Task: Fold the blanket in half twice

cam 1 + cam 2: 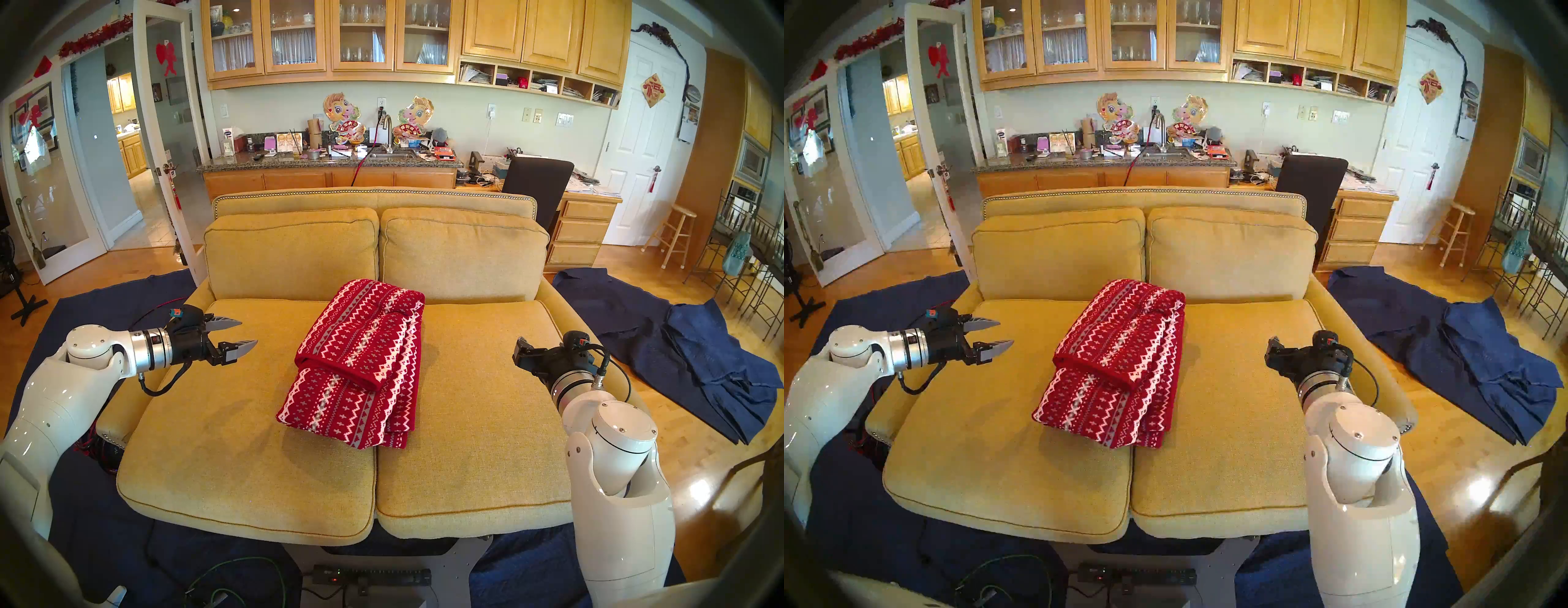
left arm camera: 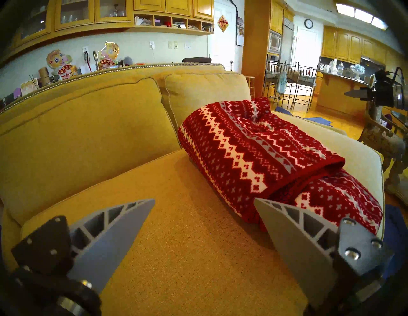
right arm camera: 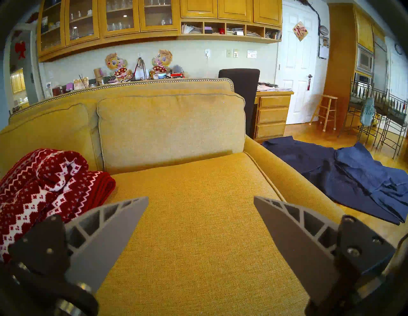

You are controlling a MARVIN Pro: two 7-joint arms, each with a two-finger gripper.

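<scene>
Presently both pincers are held released and empty: left pincer (image 1: 235,335), right pincer (image 3: 201,199). The blanket (image 1: 360,361) lies between them, apart from both, already folded on the sofa (image 1: 237,424). Risk judged: the loose top flap could be dragged, undoing layers. The blanket's layer count cannot be made out.
</scene>
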